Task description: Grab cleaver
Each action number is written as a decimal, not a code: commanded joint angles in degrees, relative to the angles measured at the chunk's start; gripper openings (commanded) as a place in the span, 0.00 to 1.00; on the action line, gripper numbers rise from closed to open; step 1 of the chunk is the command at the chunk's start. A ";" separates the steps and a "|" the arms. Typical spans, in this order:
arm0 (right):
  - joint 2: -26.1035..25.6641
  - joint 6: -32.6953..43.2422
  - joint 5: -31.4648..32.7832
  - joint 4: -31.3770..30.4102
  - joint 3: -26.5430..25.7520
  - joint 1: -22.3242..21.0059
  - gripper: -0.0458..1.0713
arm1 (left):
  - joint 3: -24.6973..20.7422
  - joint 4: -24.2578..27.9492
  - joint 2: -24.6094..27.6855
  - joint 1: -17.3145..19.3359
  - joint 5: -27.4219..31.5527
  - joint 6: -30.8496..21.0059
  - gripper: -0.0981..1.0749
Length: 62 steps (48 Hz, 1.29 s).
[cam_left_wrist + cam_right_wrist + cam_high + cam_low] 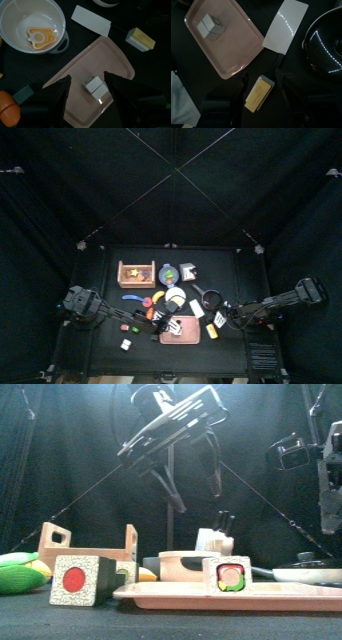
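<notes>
- The table (107, 343) is crowded: the pink tray (228, 40) lies just beside the cleaver (286, 26), and the dark pan (328, 42) is near at its other side.
- Risk, as I judge it: the right gripper (261, 82), jaws wide and empty, could catch the tray rim or the yellow block (258, 94) between them.
- The cleaver lies flat at twelve o'clock, beyond the jaws.
- The left gripper (90, 82) hovers over the tray, jaws spread, holding nothing.

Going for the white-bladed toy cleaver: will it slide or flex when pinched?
The white-bladed toy cleaver lies flat on the black table, so it probably slides if nudged. Its glossy blade looks stiff and slippery; the short dark handle likely grips better.
</notes>
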 commanded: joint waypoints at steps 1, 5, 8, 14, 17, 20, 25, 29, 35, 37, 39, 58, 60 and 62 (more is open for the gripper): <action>-0.09 -0.09 0.44 1.67 -2.02 0.00 0.79 | 4.57 1.49 -4.92 2.37 -9.14 4.83 0.85; 0.18 0.00 1.05 3.34 -2.64 -0.35 0.79 | 9.67 3.78 -7.29 3.78 -16.96 10.55 0.85; 0.44 0.00 1.67 4.13 -2.99 -0.35 0.79 | 12.66 3.69 -8.79 4.75 -21.45 13.10 0.85; 1.23 0.00 3.52 5.98 -3.87 -0.53 0.79 | 18.98 3.08 -13.10 7.12 -30.23 16.61 0.85; 1.93 0.00 4.92 6.24 -4.75 -0.88 0.79 | 22.06 4.31 -15.56 8.35 -34.01 18.19 0.85; 2.72 0.00 6.06 6.33 -5.19 -1.58 0.79 | 25.14 5.80 -17.84 9.49 -37.53 20.21 0.85; 4.39 0.00 7.12 6.42 -6.15 -3.08 0.79 | 29.71 8.35 -21.36 11.51 -42.36 23.38 0.85; 5.89 0.00 7.73 6.59 -6.50 -3.78 0.79 | 31.90 9.67 -23.47 13.10 -44.03 25.14 0.85; 8.26 0.09 8.26 6.24 -6.77 -4.13 0.79 | 33.93 12.04 -25.75 16.26 -44.21 27.33 0.85; 9.32 0.09 8.35 6.24 -6.94 -4.39 0.79 | 34.19 13.27 -26.19 16.87 -44.47 28.12 0.85; 10.90 0.09 8.35 6.42 -7.38 -4.57 0.79 | 34.37 14.77 -26.54 17.49 -44.65 29.09 0.85; 21.53 0.00 9.23 7.03 -10.81 -4.83 0.79 | 38.50 19.69 -28.56 17.93 -45.09 32.61 0.85; 21.88 0.00 9.40 7.03 -10.72 -4.83 0.79 | 39.46 19.69 -29.09 17.93 -45.70 32.61 0.85; 21.97 0.00 9.40 7.03 -10.72 -4.92 0.79 | 40.43 19.69 -29.53 17.93 -46.58 32.52 0.85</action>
